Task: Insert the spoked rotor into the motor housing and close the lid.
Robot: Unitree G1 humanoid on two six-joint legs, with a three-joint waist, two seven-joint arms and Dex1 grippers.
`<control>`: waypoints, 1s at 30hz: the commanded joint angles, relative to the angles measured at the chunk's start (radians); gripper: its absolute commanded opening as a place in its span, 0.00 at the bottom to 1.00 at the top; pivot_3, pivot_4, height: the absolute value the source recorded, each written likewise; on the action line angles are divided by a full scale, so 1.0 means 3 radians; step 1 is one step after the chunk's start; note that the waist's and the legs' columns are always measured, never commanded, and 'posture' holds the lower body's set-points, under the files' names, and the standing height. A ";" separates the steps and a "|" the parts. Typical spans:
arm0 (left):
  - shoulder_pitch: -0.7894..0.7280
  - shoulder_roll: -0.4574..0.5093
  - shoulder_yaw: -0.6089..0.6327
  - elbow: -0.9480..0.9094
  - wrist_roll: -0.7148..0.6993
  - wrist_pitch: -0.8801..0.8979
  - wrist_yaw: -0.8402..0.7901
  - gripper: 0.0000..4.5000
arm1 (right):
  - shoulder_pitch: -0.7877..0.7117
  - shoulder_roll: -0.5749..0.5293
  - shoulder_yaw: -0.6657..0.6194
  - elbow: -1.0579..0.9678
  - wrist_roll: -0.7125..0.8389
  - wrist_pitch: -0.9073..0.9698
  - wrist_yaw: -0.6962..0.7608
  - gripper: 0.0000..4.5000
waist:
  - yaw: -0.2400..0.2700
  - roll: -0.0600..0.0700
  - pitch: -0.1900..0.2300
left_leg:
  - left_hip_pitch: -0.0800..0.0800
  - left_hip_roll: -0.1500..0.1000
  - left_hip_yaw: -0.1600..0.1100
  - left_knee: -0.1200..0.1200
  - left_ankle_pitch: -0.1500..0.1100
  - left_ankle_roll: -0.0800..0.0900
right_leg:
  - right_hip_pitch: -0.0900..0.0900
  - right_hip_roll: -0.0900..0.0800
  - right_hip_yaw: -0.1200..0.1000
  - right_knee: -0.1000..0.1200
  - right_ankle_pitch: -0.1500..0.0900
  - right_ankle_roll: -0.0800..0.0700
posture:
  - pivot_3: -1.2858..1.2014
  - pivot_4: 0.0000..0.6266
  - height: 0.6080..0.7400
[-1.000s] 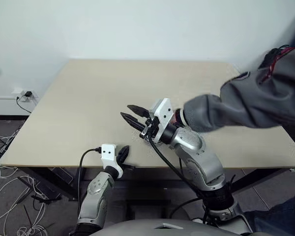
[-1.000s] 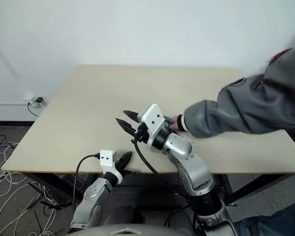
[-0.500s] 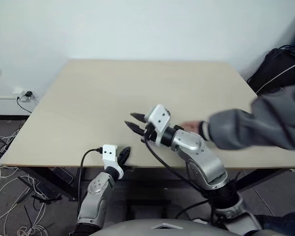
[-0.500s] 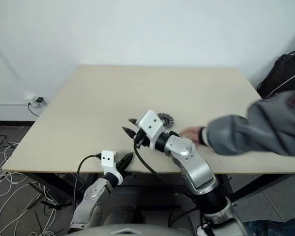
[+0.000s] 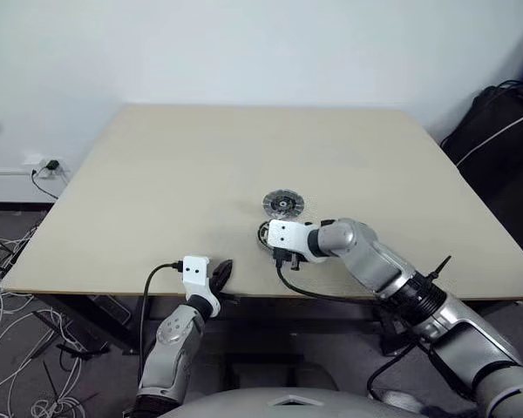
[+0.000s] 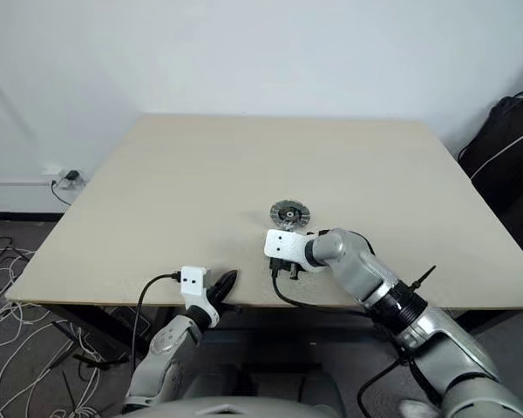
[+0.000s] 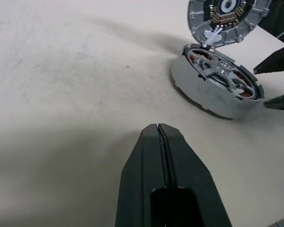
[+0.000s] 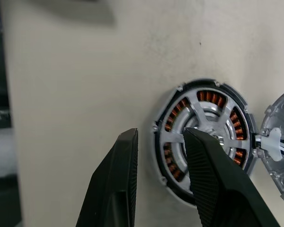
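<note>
The motor housing [image 8: 180, 106], a round silver shell with copper windings, lies near the table's front edge [image 5: 263, 233]. The spoked rotor [image 8: 197, 109] sits inside it, its grey spokes over the windings [image 7: 227, 75]. The lid [image 5: 282, 205], a silver disc with a dark hub, stands tilted up just behind the housing [image 7: 227, 19], joined to it by thin white wires. My right gripper [image 8: 161, 135] points down over the housing, open, one finger above the rotor and one outside the rim. My left gripper [image 7: 159, 127] is shut and empty at the table's front edge [image 5: 220, 272], left of the housing.
The beige table [image 5: 157, 174] stretches bare to the left and back. A black bag [image 5: 506, 131] leans by the wall at the right. Loose cables [image 5: 0, 287] and a wall socket [image 5: 44, 165] are on the left.
The person's grey sleeve and hand have pulled away to the right, out of view, uncovering the housing and lid. My right gripper swung down from level to point at the housing. The left arm stayed still.
</note>
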 commanded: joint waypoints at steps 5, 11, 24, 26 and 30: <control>0.0019 -0.0027 -0.0013 -0.0116 0.0000 -0.0108 0.0022 0.00 | -0.0179 0.0058 -0.0042 0.0375 -0.0185 -0.0280 0.0181 0.36 | 0.0013 0.0000 0.0000 | 0.0000 0.0000 -0.0001 0.0000 0.0000 0.0000 | 0.0000 0.0000 0.0000 0.0000 0.0000 0.0000 | 0.52 0.00 1.00; 0.0022 0.0018 -0.0083 -0.0166 0.0036 -0.0139 -0.0026 0.00 | -0.0175 0.0063 -0.0049 0.0556 -0.0287 -0.0360 0.0308 0.36 | 0.0012 0.0000 0.0000 | 0.0000 0.0001 -0.0001 0.0000 0.0000 0.0000 | -0.0001 -0.0004 0.0000 0.0001 0.0000 0.0000 | 0.52 0.00 1.00; 0.0008 0.0067 -0.0153 -0.0188 0.0039 -0.0142 -0.0046 0.00 | -0.0053 0.0134 -0.0205 0.0489 -0.0322 -0.0217 0.0347 0.02 | 0.0008 0.0002 -0.0002 | 0.0008 0.0001 -0.0001 0.0001 0.0000 -0.0001 | 0.0005 -0.0011 0.0001 0.0003 0.0002 0.0002 | 0.52 0.00 1.00; 0.0009 0.0064 -0.0157 -0.0183 0.0036 -0.0145 -0.0040 0.00 | -0.0012 0.0146 -0.0294 0.0400 -0.0288 -0.0089 0.0322 0.02 | 0.0012 0.0002 -0.0002 | 0.0008 0.0001 -0.0001 0.0001 0.0000 -0.0001 | 0.0005 -0.0011 0.0001 0.0003 0.0002 0.0002 | 0.52 0.00 1.00; 0.0017 0.0052 -0.0160 -0.0169 0.0033 -0.0158 -0.0031 0.00 | 0.0155 0.0158 -0.0547 -0.0054 -0.0147 0.0392 0.0306 0.02 | 0.0037 0.0002 -0.0002 | 0.0005 0.0001 -0.0001 0.0000 0.0000 -0.0001 | 0.0003 -0.0015 0.0000 0.0001 0.0002 0.0002 | 0.52 0.00 1.00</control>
